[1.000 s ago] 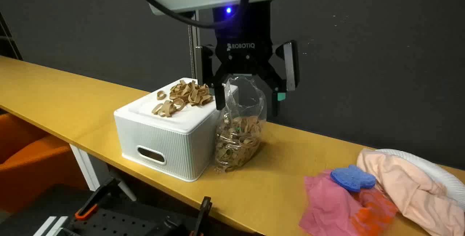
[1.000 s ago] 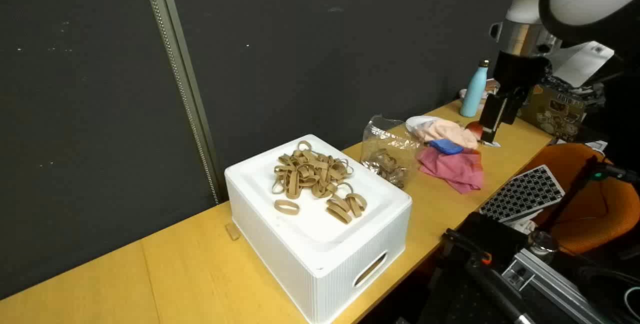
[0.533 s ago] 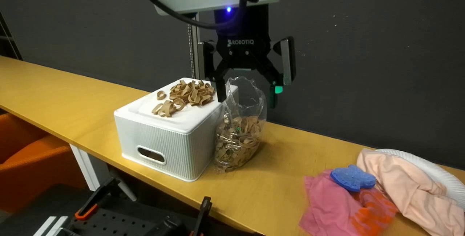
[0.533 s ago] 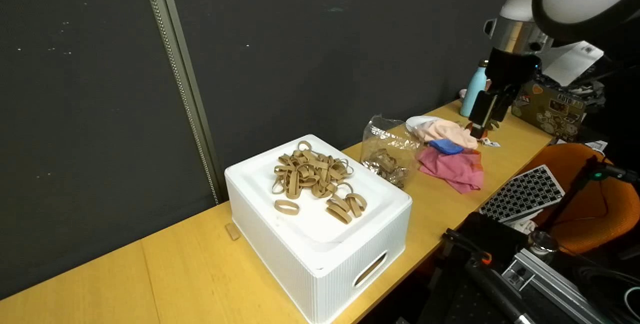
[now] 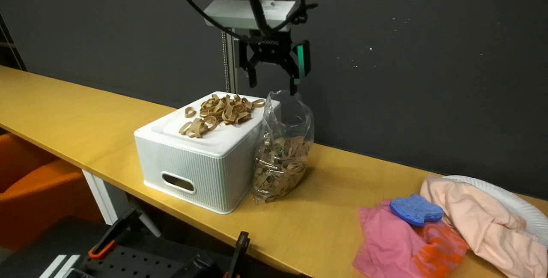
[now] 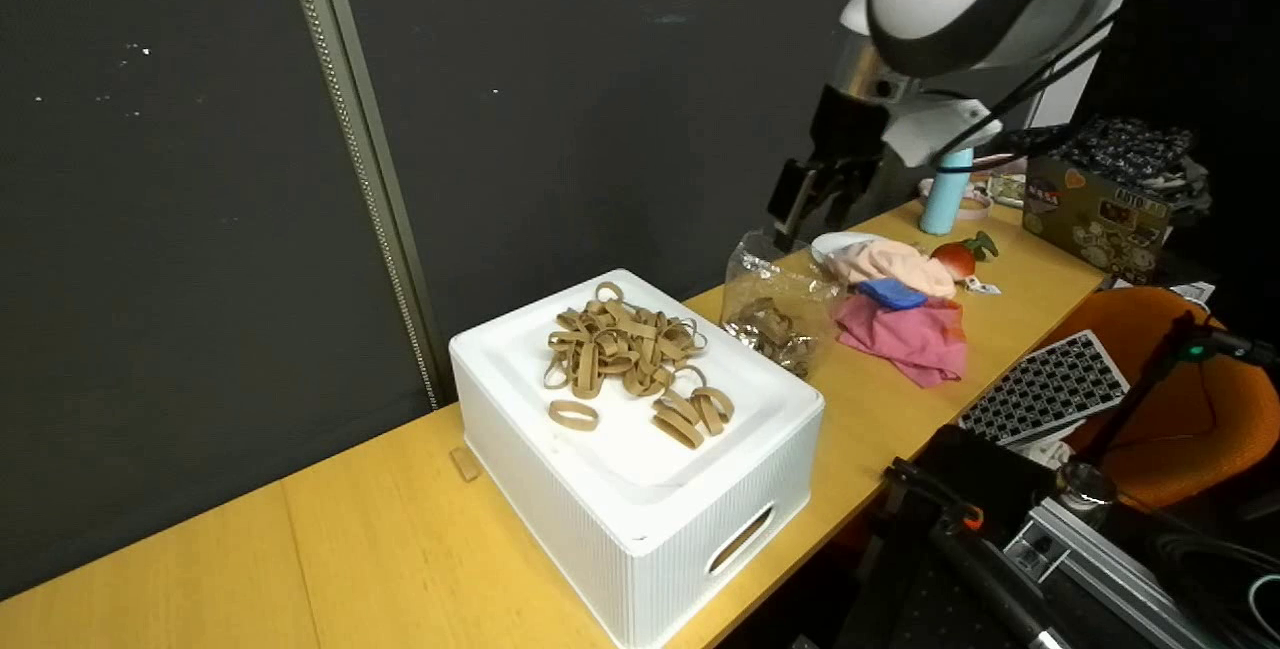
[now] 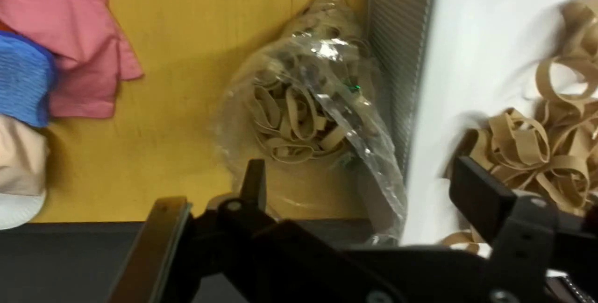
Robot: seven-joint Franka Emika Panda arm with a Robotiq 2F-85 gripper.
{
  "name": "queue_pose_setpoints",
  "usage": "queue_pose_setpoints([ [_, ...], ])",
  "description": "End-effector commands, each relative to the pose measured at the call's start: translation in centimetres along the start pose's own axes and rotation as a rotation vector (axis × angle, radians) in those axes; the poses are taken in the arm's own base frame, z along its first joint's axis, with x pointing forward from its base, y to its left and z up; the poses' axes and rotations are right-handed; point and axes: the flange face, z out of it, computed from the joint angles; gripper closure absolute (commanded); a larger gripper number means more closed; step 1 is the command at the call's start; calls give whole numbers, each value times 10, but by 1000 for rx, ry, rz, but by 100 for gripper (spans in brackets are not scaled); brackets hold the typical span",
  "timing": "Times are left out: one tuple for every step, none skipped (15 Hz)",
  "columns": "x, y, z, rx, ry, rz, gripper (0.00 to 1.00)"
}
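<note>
My gripper (image 5: 273,88) hangs open with nothing between its fingers, above a clear plastic bag (image 5: 280,171) of tan rubber bands. The bag stands upright on the table with its mouth gaping upward, beside a white ribbed box (image 5: 184,166). On the box's top lies a pile of loose tan bands (image 6: 620,339), with several stray ones nearer its edge. In the wrist view the jaws stand wide apart: one fingertip (image 7: 253,177) is over the bag's opening, the other over the white top near the bands. No contact with the bag can be made out.
A pink cloth (image 5: 385,243), a blue sponge (image 5: 415,209), a peach cloth (image 5: 475,213) and a white plate (image 5: 505,192) lie further along the table. A light-blue bottle (image 6: 945,199) and a red object (image 6: 953,260) stand beyond. A dark wall panel (image 6: 620,79) runs behind.
My gripper has moved away from the camera in an exterior view, and leftward in an exterior view, coming over the bag and box. It has stayed open; bag, box and bands have not moved.
</note>
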Motion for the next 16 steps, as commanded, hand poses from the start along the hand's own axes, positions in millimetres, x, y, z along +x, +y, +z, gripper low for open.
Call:
queue_pose_setpoints([
  [52, -42, 35, 46, -29, 10, 0],
  [62, -55, 43, 53, -35, 6, 0],
  [71, -65, 45, 55, -38, 0, 0],
  [81, -74, 47, 59, -46, -2, 0],
  [91, -83, 50, 59, -52, -2, 0],
  [98, -91, 51, 62, -55, -5, 0],
  [105, -98, 47, 62, -61, -5, 0],
  [110, -104, 43, 66, -70, -6, 0],
  [114, -109, 34, 74, -80, -9, 0],
  [117, -114, 28, 75, -87, -15, 0],
  [119, -119, 22, 78, -99, -22, 0],
  [120, -124, 18, 81, -112, -31, 0],
  [121, -128, 17, 78, -130, -39, 0],
  [123, -132, 19, 82, -149, -46, 0],
  [123, -135, 23, 82, -175, -50, 0],
  [122, -138, 28, 79, -199, -53, 0],
])
